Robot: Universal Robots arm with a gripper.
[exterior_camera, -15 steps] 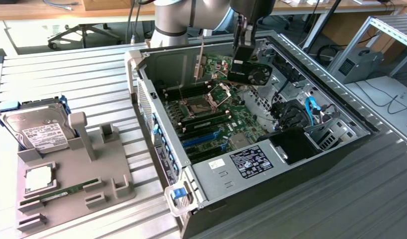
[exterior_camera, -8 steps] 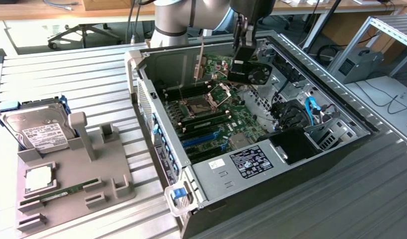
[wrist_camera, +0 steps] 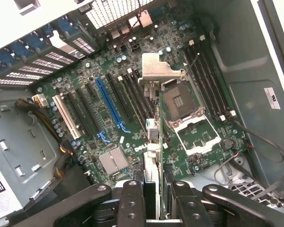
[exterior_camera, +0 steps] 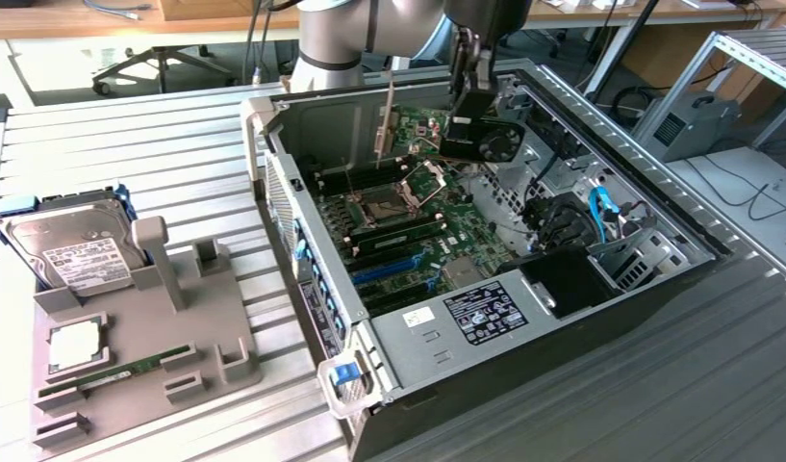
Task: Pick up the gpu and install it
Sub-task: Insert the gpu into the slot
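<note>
In the wrist view a thin card, the gpu (wrist_camera: 153, 146), stands edge-on between the two black fingers of my gripper (wrist_camera: 152, 189), which is shut on it. The card's lower end hangs above the green motherboard (wrist_camera: 85, 137), between the black expansion slots and the open CPU socket (wrist_camera: 184, 106). The long blue slot (wrist_camera: 111, 106) lies a little to one side of the card. In the exterior view my gripper (exterior_camera: 468, 115) hangs above the open computer case (exterior_camera: 649, 318), over the far part of the motherboard (exterior_camera: 464, 231).
On the exterior view's left, a grey fixture (exterior_camera: 200, 337) holds a silver hard drive (exterior_camera: 74, 252), a green memory stick (exterior_camera: 116, 371) and a square chip (exterior_camera: 74, 346). Blue cables (exterior_camera: 602, 207) and drive bays line the case's right side. The case walls stand below the gripper.
</note>
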